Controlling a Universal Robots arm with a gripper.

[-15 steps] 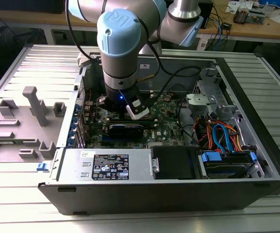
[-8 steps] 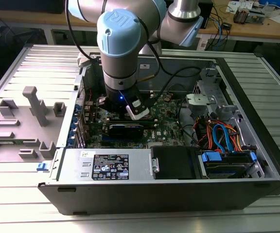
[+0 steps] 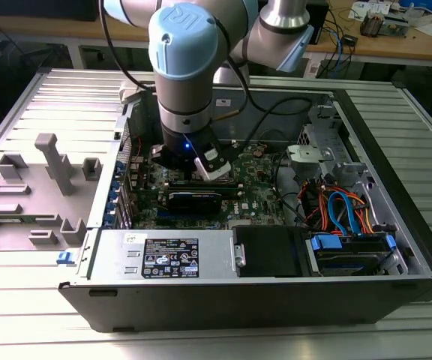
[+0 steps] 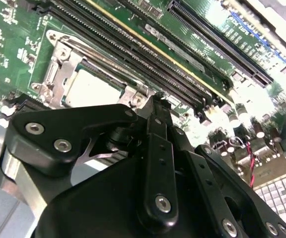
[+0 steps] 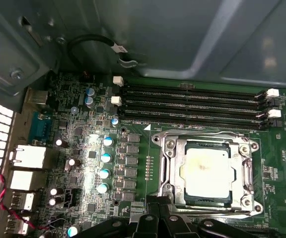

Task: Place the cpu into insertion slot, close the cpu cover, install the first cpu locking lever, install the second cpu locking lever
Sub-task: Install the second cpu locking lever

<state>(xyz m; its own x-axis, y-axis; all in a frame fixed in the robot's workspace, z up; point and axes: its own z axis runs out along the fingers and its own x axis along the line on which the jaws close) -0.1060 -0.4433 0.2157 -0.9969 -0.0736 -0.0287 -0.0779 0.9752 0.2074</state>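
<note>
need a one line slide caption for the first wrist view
End effector poised beside the insertion slot, cpu seated under the closed cpu cover.

- The computer case [image 3: 396, 247] lies open on the worktop [image 3: 201, 341], with the moulded fixture tray [image 3: 28, 187] beside it on the exterior view's left.
- The power supply box [image 3: 163, 255] sits along the case's near wall.
- The cpu [image 5: 206, 171] lies in the insertion slot [image 5: 170, 168], with the cpu cover [image 5: 246, 171] down around it.
- The memory slots [image 5: 192, 106] run just beside the insertion slot.
- The tool [image 5: 158, 218] hangs just above the insertion slot's edge.
</note>
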